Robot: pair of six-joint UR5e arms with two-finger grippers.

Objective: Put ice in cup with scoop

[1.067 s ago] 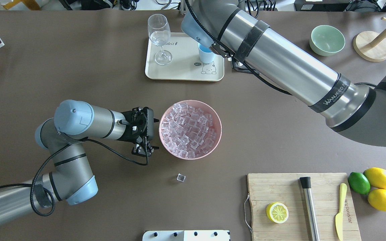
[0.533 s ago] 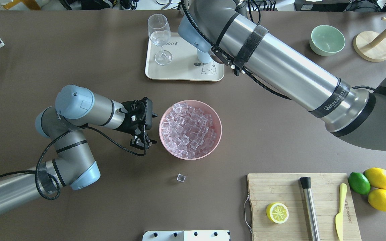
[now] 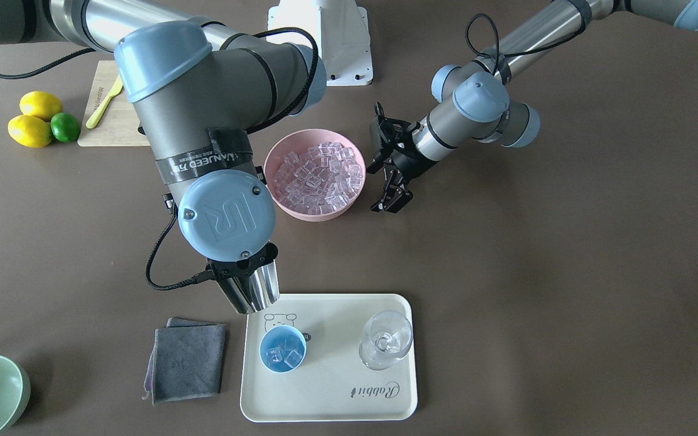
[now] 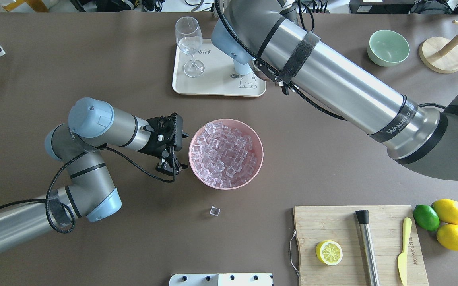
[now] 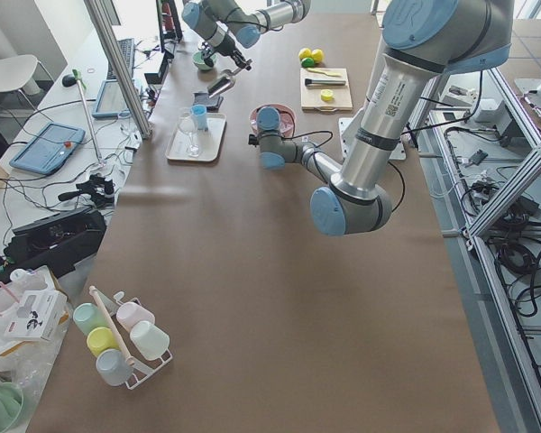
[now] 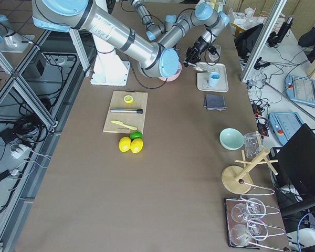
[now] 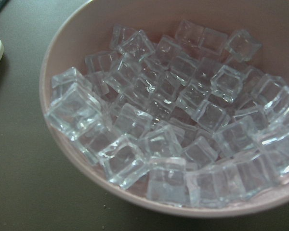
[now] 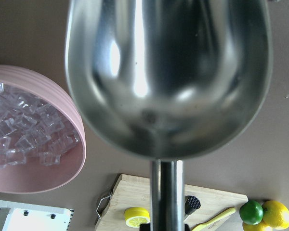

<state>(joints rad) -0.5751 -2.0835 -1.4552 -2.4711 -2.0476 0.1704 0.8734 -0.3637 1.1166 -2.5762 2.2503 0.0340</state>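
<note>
Moved: right arm swung slightly further over tray (image 4: 217, 85), so cup (image 4: 243, 68) is now mostly hidden; left gripper (image 4: 170, 169) shifted a bit.
Front: right gripper (image 3: 237, 274) clamped on scoop (image 3: 255, 289), just beside cup; some ice (image 3: 283, 356) in cup.
Overhead: stray cube (image 4: 214, 211) on table; left jaws, cannot tell (nothing held).
Left wrist: bowl (image 7: 62, 144) full of ice.
Right wrist: scoop empty.
Risk: swinging back, scoop clips cup or glass (image 3: 385, 342); overfilled scoop drops cubes.
</note>
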